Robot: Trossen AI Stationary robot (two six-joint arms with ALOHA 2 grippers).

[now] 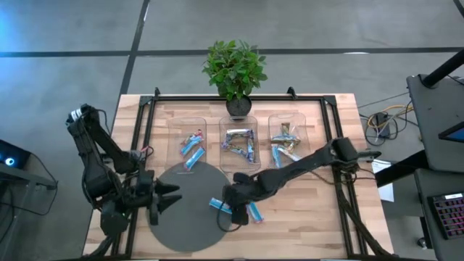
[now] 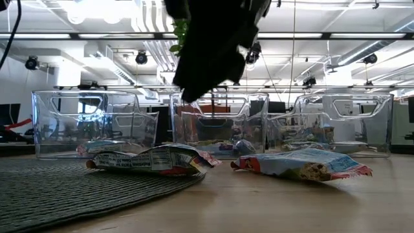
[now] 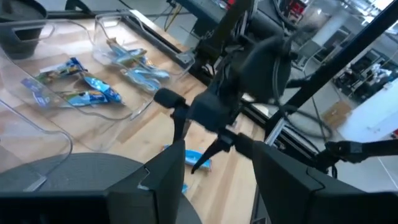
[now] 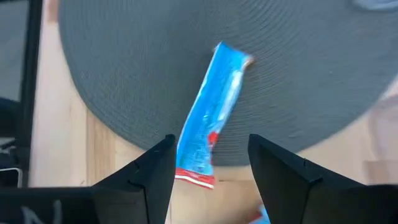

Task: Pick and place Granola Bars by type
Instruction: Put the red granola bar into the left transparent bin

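Observation:
Two bright blue granola bars lie loose. One bar point(image 1: 220, 206) point(image 4: 211, 112) rests across the grey mat's right edge, its red-tipped end on the wood. The other bar point(image 1: 254, 212) point(image 2: 304, 165) lies flat on the wood beside it. My right gripper point(image 1: 233, 209) point(image 4: 208, 168) hangs open above the first bar point(image 2: 152, 158), a finger on either side of its red-tipped end and clear of it. My left gripper point(image 1: 164, 198) point(image 3: 217, 180) waits open over the mat's left part. More bars lie in three clear trays.
A round grey mat point(image 1: 185, 217) covers the near middle of the table. Three clear trays stand in a row behind it: left point(image 1: 190, 145) with blue bars, middle point(image 1: 239, 143) with silvery-purple ones, right point(image 1: 288, 141) with tan and blue ones. A potted plant point(image 1: 235, 69) stands at the far edge.

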